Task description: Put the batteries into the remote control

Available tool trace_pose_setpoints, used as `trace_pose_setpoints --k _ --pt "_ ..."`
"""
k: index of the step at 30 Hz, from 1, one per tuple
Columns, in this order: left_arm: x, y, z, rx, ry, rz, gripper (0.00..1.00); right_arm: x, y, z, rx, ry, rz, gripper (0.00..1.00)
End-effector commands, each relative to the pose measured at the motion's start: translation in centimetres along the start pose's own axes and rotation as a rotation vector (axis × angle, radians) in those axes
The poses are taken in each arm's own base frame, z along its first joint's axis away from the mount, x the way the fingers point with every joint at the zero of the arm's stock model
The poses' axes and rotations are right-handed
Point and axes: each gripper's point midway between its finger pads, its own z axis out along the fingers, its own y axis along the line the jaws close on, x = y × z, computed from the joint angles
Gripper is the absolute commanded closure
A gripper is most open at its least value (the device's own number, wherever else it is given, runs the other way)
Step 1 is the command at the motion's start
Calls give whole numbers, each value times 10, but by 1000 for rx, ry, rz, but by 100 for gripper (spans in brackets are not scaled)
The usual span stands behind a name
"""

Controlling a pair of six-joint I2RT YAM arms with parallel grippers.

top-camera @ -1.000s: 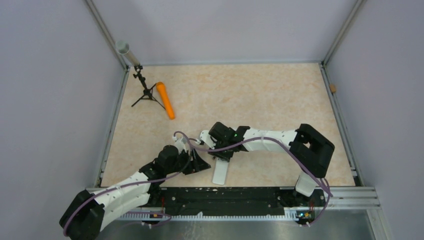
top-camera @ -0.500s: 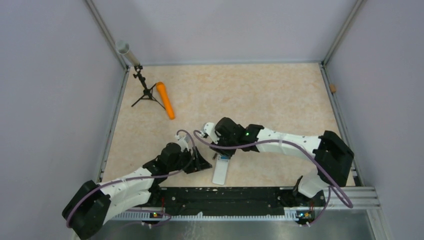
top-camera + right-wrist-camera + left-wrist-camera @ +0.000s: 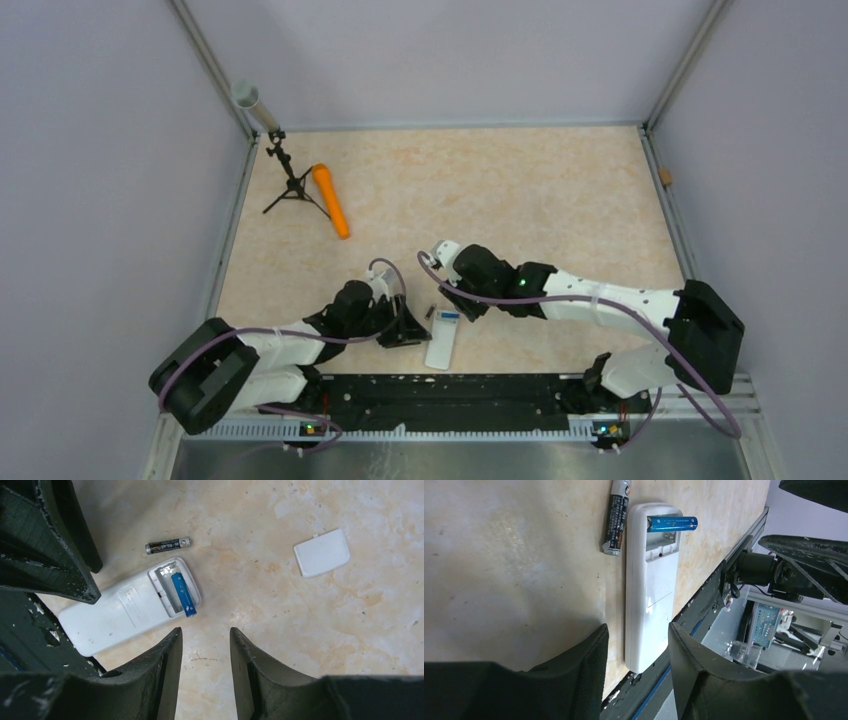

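Remote [image 3: 441, 340] lies back-up near the bench's [image 3: 520, 190] front edge, long axis running near to far, with its open recess at the far end. Blue battery [image 3: 671, 523] sits crooked across the recess, one end overhanging. Dark battery [image 3: 616, 517] lies alongside on the bench. Left arm [image 3: 290, 345] reaches low; left tool [image 3: 636, 627] is parted and empty just left of the remote. Right arm [image 3: 600, 298] stretches leftward; right tool [image 3: 205, 630] is parted and empty above the remote's far end.

Beige marbled tabletop [image 3: 520, 190] spreads under and out past the left gripper [image 3: 408, 328], evenly lit, only soft shadows. Far beyond it, plain lilac-grey walls [image 3: 450, 60] close three sides, with aluminium frame posts [image 3: 210, 70] in the corners. On its near side, a black-and-metal rail [image 3: 450, 400] edges the table.
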Motion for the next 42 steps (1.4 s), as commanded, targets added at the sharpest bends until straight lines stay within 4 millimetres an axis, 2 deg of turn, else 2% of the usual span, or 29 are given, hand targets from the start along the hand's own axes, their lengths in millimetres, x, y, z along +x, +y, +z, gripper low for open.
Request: trace_pose_setpoints --k 1,12,23,29,37,42 --pt "-8 -27 6 87 2 37 52 -12 -11 -5 63 -85 105 61" --pt "1 -31 17 93 47 19 59 -5 -11 -4 74 -102 159 61" --pt "3 -39 27 99 73 22 61 -1 -15 -5 96 -121 192 61" --pt "2 -35 26 69 55 15 61 -4 -16 -5 101 -129 212 61" --pt "-19 -23 13 -60 -62 62 55 -14 -15 -3 83 -146 223 61" --pt "-32 -18 10 -75 -85 60 58 -19 -13 -1 72 -156 229 62"
